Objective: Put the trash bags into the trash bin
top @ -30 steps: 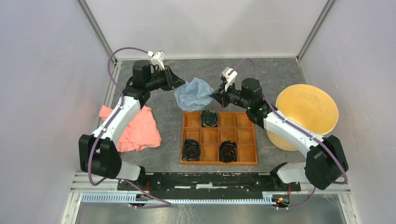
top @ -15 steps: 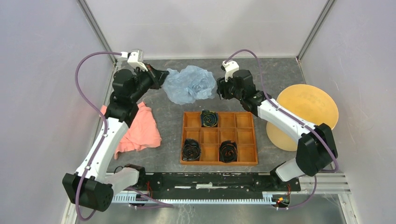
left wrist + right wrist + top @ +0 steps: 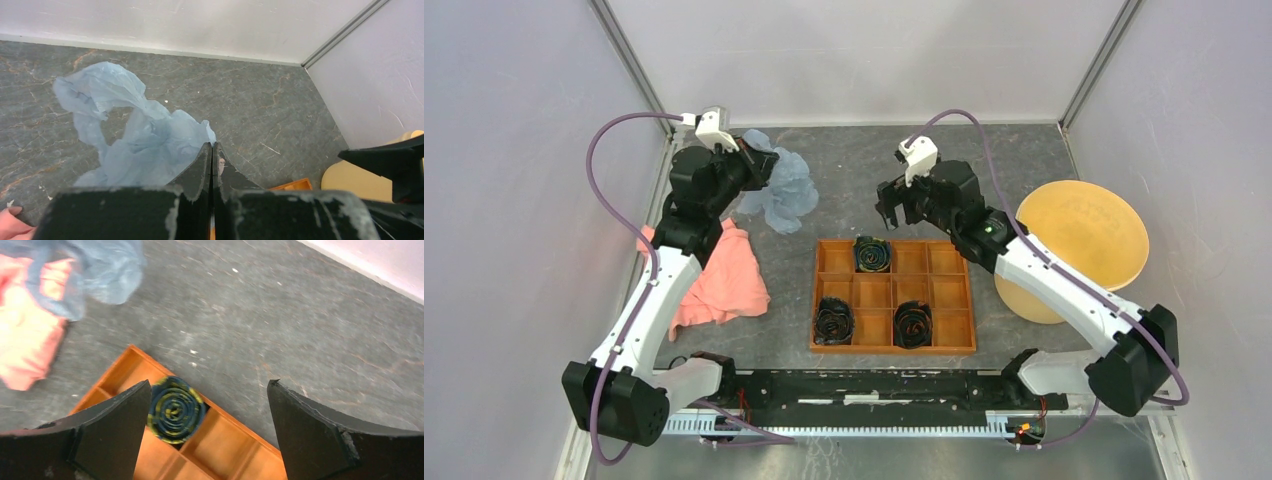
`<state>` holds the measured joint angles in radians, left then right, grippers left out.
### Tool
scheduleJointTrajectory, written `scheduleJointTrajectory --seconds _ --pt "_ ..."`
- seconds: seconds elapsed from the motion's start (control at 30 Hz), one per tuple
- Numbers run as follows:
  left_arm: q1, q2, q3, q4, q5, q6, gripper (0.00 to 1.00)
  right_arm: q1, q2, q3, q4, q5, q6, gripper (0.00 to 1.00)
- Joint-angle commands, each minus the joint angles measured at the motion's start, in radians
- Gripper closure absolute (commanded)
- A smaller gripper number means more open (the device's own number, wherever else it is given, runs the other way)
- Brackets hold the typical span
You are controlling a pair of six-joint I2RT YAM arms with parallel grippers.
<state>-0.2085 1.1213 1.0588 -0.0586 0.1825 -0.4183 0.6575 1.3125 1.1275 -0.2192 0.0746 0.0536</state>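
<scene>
- Left gripper had its fingers pressed together, pinching an edge of the bag.
- Right gripper was spread wide with nothing in it, hanging over a dark coil in the tray.
- Bag was bunched up at the table's far left, well apart from the bin on the right.
- Table was grey and marbled, kinda stone-look, with a pink cloth by the left arm.
- Pale walls boxed in three sides.
</scene>
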Motion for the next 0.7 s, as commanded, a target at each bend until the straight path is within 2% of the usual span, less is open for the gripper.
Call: scheduleJointTrajectory --seconds 0.0,0.2,0.27,0.4,0.67 --pt "0.01 -0.009 0.012 0.02 0.002 0.023 0.98 0.09 -0.028 -0.02 0.162 -0.137 0.085 0.04" --pt "0.012 -0.015 0.0 0.03 -0.006 0.031 0.98 0.178 0.239 0.136 0.245 -0.304 0.296 0.02" --pt "0.011 -0.013 0.0 0.03 -0.007 0.032 0.98 0.207 0.294 0.157 0.29 -0.269 0.312 0.02" --pt "0.012 -0.011 0.0 0.035 0.017 0.023 0.98 0.211 0.373 0.186 0.278 -0.184 0.394 0.02" --pt "0.012 -0.007 -0.002 0.051 0.065 0.001 0.98 0.198 0.399 0.078 0.483 -0.044 0.574 0.03"
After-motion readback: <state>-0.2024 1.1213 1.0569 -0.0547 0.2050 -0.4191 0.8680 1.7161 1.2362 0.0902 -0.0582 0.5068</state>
